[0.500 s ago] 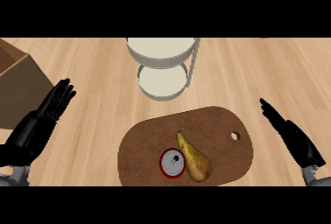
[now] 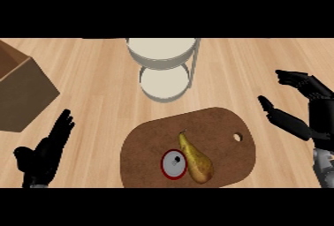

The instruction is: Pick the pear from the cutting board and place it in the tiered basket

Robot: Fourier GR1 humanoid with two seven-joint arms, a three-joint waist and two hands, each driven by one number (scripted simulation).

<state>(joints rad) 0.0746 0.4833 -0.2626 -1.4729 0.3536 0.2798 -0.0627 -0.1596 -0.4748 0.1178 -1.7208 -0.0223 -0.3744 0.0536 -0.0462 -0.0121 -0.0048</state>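
Red-rimmed disc [image 2: 173, 164] touching pear [image 2: 196, 160]

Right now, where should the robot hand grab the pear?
Grip the pear round its wide belly, probably from the right, near the right robot hand: it lies flat on the cutting board, stem end away, and a red-rimmed round object sits against its left side.

Left hand [image 2: 44, 153]: lower left of frame, palm flat, fingers straight and together, pointing up and slightly right; thumb spread toward left edge. Right hand [image 2: 318, 117]: right edge, mid-height, spread in wide C; fingers [image 2: 297, 79] bent over toward left, thumb [image 2: 274, 114] apart below them, nothing between. Grey right forearm [image 2: 324, 162] at lower right.
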